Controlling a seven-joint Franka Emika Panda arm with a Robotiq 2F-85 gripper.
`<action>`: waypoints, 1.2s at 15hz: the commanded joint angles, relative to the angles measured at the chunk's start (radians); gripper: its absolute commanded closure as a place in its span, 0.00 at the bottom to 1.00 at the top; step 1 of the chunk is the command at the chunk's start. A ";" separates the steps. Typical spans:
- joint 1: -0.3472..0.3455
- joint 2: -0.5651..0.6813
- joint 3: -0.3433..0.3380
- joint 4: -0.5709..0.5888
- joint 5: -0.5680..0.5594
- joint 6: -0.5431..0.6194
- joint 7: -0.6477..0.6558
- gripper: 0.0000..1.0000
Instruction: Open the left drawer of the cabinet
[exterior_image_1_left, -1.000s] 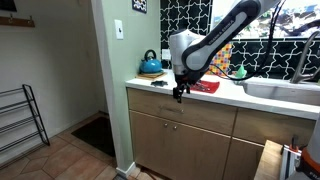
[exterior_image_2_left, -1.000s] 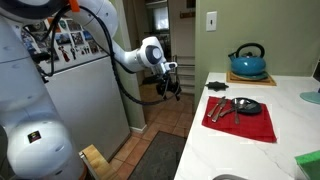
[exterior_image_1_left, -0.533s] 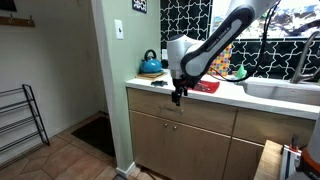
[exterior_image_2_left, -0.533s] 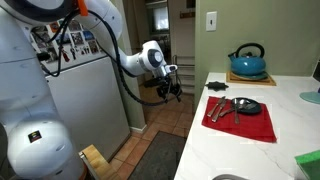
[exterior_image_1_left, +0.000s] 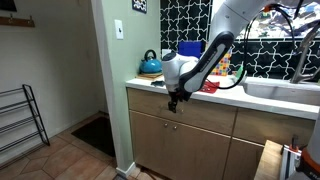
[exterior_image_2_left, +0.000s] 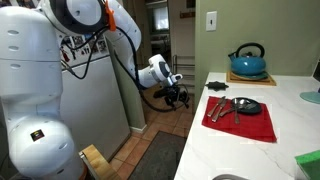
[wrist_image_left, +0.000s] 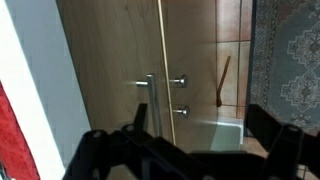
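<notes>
The left drawer (exterior_image_1_left: 160, 111) is the light wood front under the countertop, and it is shut. In the wrist view its metal bar handle (wrist_image_left: 150, 98) lies just ahead of the jaws. My gripper (exterior_image_1_left: 173, 103) hangs in front of the drawer's top edge, close to the handle. It also shows in an exterior view (exterior_image_2_left: 180, 97) beside the counter edge. In the wrist view the two dark fingers (wrist_image_left: 185, 160) are spread wide and hold nothing.
A blue kettle (exterior_image_1_left: 151, 65) and a red cloth with a pan (exterior_image_2_left: 240, 115) sit on the countertop. A sink (exterior_image_1_left: 282, 90) is beside them. Two cabinet door knobs (wrist_image_left: 179, 81) sit below the drawer. A wire rack (exterior_image_1_left: 20, 118) and a fridge (exterior_image_2_left: 95, 90) stand nearby.
The arm has bent lower and the gripper has moved down and closer to the drawer front. The drawer has not moved.
</notes>
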 joint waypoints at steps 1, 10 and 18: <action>0.047 0.115 -0.060 0.092 -0.081 0.024 0.084 0.00; 0.098 0.293 -0.144 0.238 -0.138 0.066 0.151 0.00; 0.125 0.390 -0.200 0.327 -0.183 0.113 0.178 0.19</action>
